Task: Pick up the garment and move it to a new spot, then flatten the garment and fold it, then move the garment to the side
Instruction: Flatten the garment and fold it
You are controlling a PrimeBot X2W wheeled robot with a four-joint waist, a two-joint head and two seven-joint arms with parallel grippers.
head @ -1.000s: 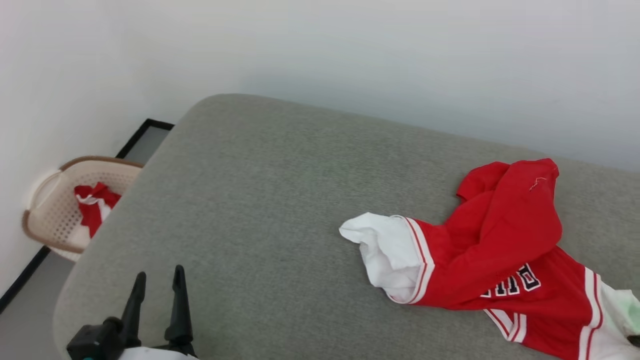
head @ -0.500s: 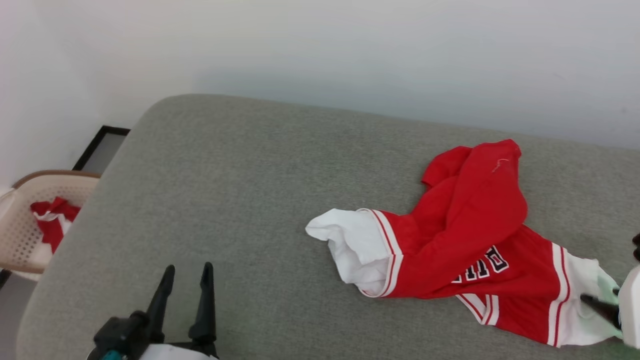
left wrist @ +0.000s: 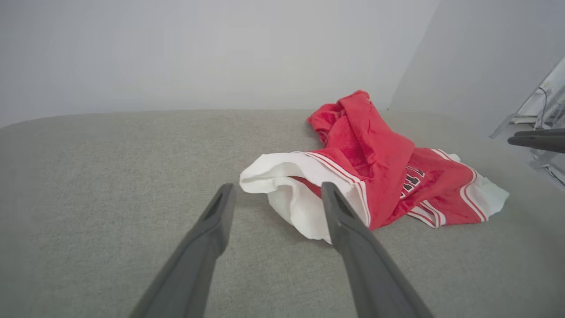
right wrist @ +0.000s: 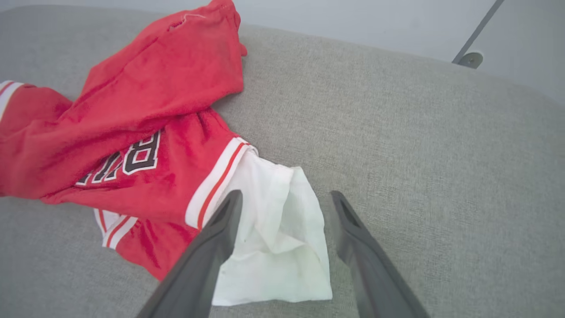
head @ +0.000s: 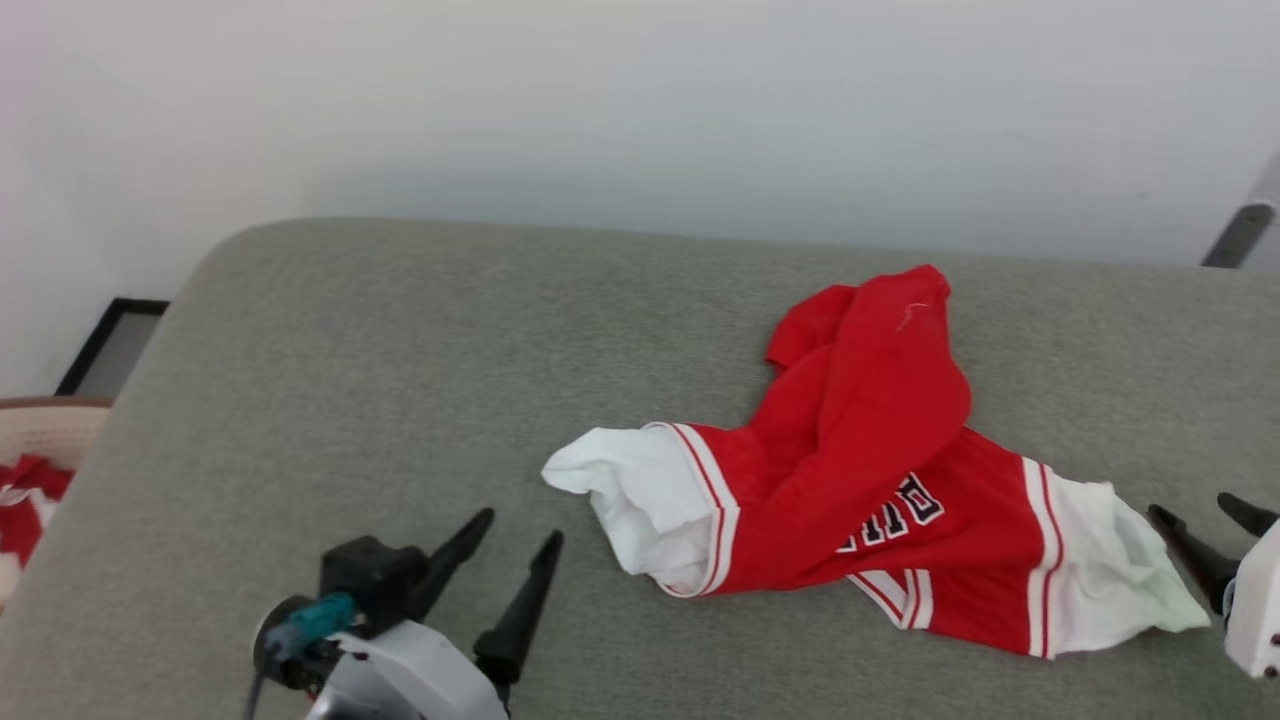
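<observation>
Presently the garment [head: 860, 470] is found crumpled on the grey worktop [head: 400, 350], apparently set down at its new spot. Flattening is judged next, with the left sleeve [head: 625, 490] and right sleeve [head: 1110, 560] to be gripped and drawn outward. Fingers of the left gripper [head: 520, 530] and right gripper [head: 1190, 508] are spread wide, empty. Since the earlier frame, the right gripper has been opened beside its sleeve.

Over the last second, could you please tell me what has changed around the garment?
The right gripper opened and let go of the garment at its white sleeve. The left gripper advanced towards the other sleeve, still open. The head camera panned right. The garment lies crumpled as before.
</observation>
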